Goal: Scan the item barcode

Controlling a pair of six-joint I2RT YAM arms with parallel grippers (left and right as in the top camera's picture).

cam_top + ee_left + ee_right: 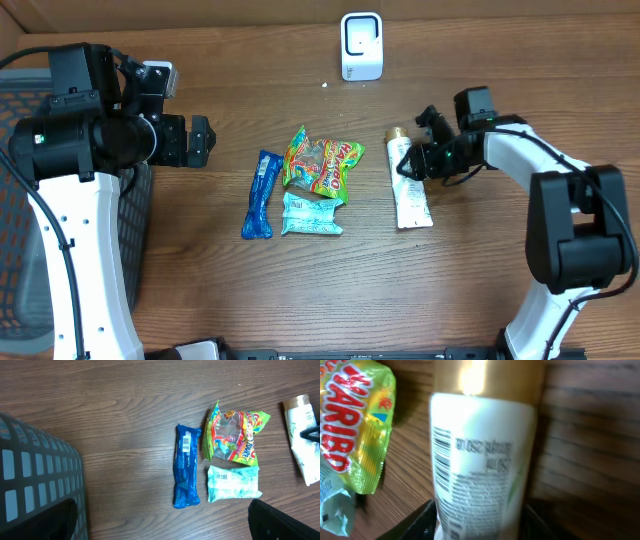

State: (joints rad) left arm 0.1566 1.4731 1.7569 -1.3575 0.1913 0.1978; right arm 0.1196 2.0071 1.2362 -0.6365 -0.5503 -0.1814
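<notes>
- White plastic tube with a gold cap (480,460), the item to scan, flat on the wooden bench (480,290), cap end toward the far edge.
- Right hand (410,162) straddling that tube just below the cap, partly open, one dark finger (417,522) on each side; impossible to tell whether gripping yet.
- Printed barcode (440,455) along the tube's left edge, blurred in the wrist view.
- Risk of a slip or roll from a pinch on the slick rounded body; risk of a failed read from a barcode turned away from the scanner or covered by a finger.
- Risk of nudging the green-and-yellow sweet bag (322,165), near the tube, on lifting.
- Pale teal packet (311,215) and blue foil bar (260,195) further left.
- Left hand (205,141) spread fully, empty, hovering well apart from the packets, beside a grey mesh basket (30,470) cut off by the frame.
- White box-shaped scanner (361,45) at the far edge; reading window too small to make out.
</notes>
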